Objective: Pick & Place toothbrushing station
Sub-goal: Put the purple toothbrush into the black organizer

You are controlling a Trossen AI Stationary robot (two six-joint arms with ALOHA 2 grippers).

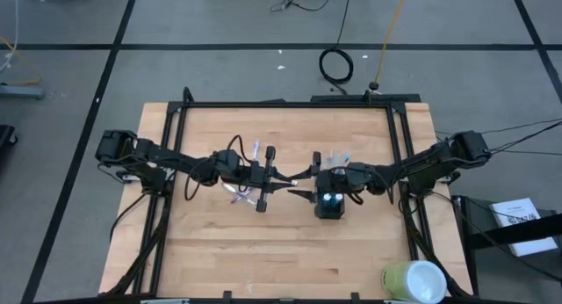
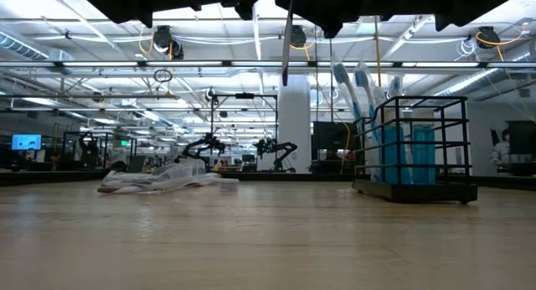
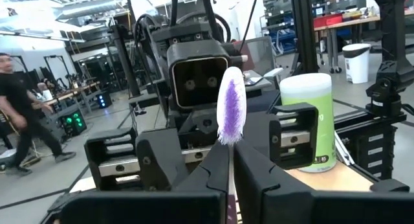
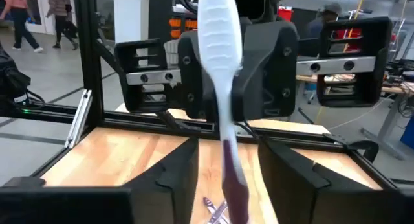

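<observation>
A toothbrush (image 3: 231, 111) with purple bristles, a white head and a purple handle (image 4: 234, 185) stands upright in the air over the table's middle. My left gripper (image 3: 230, 149) is shut on it. My right gripper (image 4: 228, 146) faces it from the table's right, open. Its fingers stand on either side of the handle and do not seem to touch it. The black wire-mesh holder (image 1: 331, 203) stands on the table under the right gripper. Blue-and-white toothbrushes (image 2: 345, 85) rise out of it. My left gripper pinches the toothbrush just below its head (image 3: 228, 145) between its two fingers. The fingers lie level, coming from the table's left, across the brush. The brush is upright with its head up and its handle (image 2: 286, 47) hanging below the fingers, clear of the table.
Purple-and-white toothbrushes lie on the table below the left gripper. A yellow-green and white cylinder (image 1: 413, 282) stands at the near right corner. Black frame rails (image 1: 290, 104) border the tabletop. People move about in the room beyond.
</observation>
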